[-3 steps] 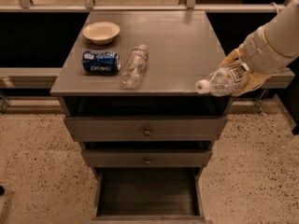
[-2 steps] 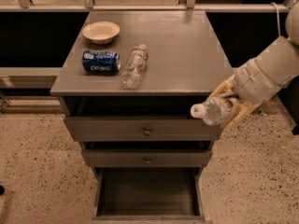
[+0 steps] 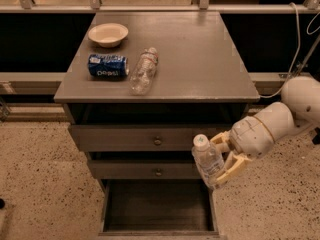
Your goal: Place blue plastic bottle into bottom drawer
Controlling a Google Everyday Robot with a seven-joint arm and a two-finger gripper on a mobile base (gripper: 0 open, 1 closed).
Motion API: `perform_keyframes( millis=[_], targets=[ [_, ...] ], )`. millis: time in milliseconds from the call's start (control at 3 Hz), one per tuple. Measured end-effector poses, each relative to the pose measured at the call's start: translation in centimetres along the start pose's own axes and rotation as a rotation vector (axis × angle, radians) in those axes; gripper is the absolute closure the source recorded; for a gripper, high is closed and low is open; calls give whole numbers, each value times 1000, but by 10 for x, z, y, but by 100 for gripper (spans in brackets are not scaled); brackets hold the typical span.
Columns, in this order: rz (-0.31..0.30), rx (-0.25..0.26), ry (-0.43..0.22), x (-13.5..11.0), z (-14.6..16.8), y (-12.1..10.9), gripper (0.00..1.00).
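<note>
the blue plastic bottle now hangs in front of the cabinet's drawer fronts, at the height of the middle drawer and over the right edge of the open bottom drawer. a second ago it was level with the right edge of the cabinet top and lay nearly flat with its white cap to the left; it has since come down and a little left, and has turned more upright, cap uppermost and tilted slightly left. the gripper is clamped around the bottle's body from the right, one yellowish finger above and one below, with the white arm reaching in from the right side. the drop means the carry is mostly done: the bottle is near the drawer's dark opening but not yet inside it, so it likely needs to go lower and further left before release. far on the top, the pepsi can, the slim bottle and the bowl have not moved
</note>
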State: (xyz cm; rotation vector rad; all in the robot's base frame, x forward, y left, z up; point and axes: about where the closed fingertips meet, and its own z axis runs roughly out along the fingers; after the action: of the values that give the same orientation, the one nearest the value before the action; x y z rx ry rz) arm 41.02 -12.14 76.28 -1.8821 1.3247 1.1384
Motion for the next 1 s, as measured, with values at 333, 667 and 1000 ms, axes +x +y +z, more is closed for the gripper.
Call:
perform_keyframes(
  millis=[333, 667, 1000],
  targets=[
    [120, 101, -267, -20, 15, -17, 100],
    [234, 261, -558, -64, 25, -46, 100],
    [230, 404, -683, -87, 37, -50, 100]
  ],
)
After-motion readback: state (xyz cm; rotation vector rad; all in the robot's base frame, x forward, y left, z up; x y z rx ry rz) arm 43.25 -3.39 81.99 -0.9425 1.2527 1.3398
